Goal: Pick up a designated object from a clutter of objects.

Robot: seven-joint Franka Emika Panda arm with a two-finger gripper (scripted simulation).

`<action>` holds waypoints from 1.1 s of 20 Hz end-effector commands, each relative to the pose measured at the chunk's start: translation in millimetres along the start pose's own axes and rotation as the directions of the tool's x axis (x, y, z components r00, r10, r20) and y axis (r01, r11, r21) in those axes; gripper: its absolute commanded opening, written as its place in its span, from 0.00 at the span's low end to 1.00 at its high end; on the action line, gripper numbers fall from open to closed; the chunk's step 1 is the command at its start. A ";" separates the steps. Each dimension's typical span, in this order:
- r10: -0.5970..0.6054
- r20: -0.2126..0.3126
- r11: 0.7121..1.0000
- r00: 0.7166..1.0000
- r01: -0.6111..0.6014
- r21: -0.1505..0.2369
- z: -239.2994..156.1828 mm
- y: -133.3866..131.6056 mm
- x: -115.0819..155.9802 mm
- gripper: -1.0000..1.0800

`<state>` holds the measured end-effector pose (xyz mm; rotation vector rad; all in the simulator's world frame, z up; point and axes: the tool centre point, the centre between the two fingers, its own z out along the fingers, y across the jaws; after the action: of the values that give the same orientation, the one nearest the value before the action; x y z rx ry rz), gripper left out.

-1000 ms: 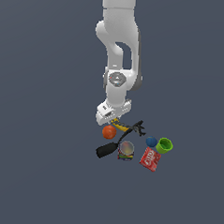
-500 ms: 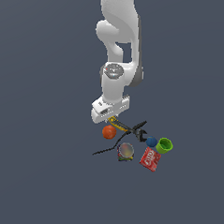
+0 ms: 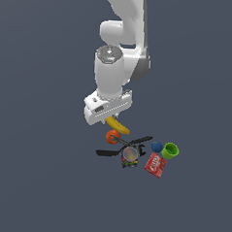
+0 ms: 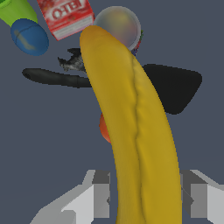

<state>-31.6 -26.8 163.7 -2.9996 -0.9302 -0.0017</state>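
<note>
The banana [image 4: 140, 131] is long, curved and yellow, and runs lengthwise between my two fingers [image 4: 100, 194]. My gripper [image 4: 148, 194] is shut on it. In the exterior view the gripper [image 3: 110, 120] hangs above the clutter, and the banana [image 3: 117, 124] sticks out beneath the white hand, just above the orange ball [image 3: 112, 135]. The banana is off the floor. In the wrist view it hides most of the orange ball [image 4: 103, 129].
Below lie black long-handled tools [image 3: 123, 145], a round tin [image 3: 130, 154], a red packet [image 3: 155, 164], a blue ball [image 3: 157, 146] and a green cup [image 3: 170, 151]. The wrist view shows the same black tool [image 4: 52, 78], packet [image 4: 65, 15] and blue ball [image 4: 29, 37].
The arm has risen and carried the banana up out of the heap. The black tools have shifted and turned; the other objects stay roughly where they were.
</note>
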 end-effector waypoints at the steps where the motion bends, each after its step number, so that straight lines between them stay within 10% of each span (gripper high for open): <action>1: 0.000 -0.001 1.000 1.000 0.000 0.000 -22.4 11.3 5.1 0.00; 22: -0.001 0.000 1.000 1.000 0.001 0.000 -181.7 99.0 46.7 0.00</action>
<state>57.6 -79.3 334.8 -2.9990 -0.9315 0.0004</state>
